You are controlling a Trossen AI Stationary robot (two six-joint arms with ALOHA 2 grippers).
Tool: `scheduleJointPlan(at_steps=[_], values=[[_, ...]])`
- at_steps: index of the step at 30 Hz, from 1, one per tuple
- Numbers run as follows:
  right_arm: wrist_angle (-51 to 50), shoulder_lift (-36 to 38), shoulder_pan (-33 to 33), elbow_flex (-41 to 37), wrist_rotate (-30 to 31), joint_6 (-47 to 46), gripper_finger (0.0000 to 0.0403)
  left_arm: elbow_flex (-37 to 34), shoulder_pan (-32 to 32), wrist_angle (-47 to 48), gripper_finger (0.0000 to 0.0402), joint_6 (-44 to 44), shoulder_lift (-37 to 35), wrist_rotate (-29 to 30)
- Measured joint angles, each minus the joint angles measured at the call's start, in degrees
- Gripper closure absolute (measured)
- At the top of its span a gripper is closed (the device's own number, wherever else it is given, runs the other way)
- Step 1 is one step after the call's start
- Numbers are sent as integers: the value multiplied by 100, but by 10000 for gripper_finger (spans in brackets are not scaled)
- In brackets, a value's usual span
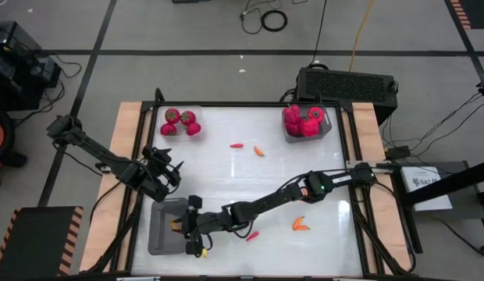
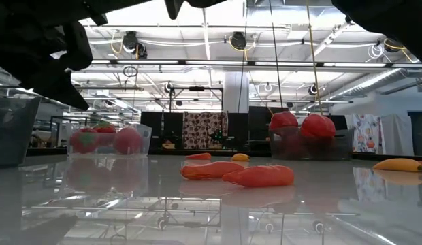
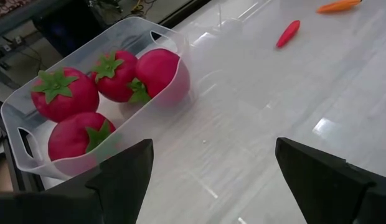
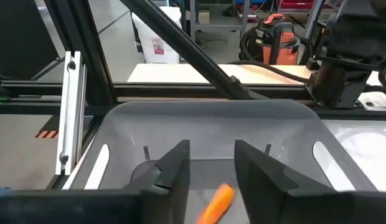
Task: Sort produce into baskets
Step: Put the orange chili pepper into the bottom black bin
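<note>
Orange chilli lies just below right gripper, jaws part-open over grey basket at table's front-left corner; grip uncertain.

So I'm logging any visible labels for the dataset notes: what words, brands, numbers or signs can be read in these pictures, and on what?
No text can be read with confidence.
White box right of the table, high view: dark print, too small to read.
White container on the floor beyond the table, right wrist view: label too blurred to read.
Patterned hangings in the room behind, low view: pictures only, no legible words.
Clear and grey plastic tubs, toy produce: no markings seen.
</note>
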State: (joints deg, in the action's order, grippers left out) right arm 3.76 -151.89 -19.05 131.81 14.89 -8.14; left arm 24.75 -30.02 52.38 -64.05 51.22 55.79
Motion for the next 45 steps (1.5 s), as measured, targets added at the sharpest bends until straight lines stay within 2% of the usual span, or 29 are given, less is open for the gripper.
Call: scheduleJointPlan(at_steps=[7, 12, 16, 25, 29, 33, 37, 45], values=[[-473, 215, -15, -7, -4, 32, 248, 0, 0, -2, 59, 0, 0, -3], [-1675, 730, -59, 2, -1, -79, 242, 0, 0, -186, 59, 33, 0, -130], [-2919, 1065, -113, -2, -6, -510, 242, -2, -2, -802, 59, 759, 0, -369], [-5200, 1707, -425, -2, -30, -1488, 242, -2, -4, -3160, 59, 3037, 25, -684], [-5699, 1789, -629, -2, -30, -1959, 242, -2, -9, -4019, 59, 3836, 168, -1195], [-6214, 1786, -842, -2, -127, -2206, 242, -2, -11, -4568, 59, 4262, 409, -1591], [-6459, 1786, -975, -2, -436, -2495, 242, -2, -10, -4782, 59, 4392, 640, -1661], [-6518, 1784, -1174, -2, -447, -2789, 242, -2, -10, -4948, 59, 4486, 870, -1668]])
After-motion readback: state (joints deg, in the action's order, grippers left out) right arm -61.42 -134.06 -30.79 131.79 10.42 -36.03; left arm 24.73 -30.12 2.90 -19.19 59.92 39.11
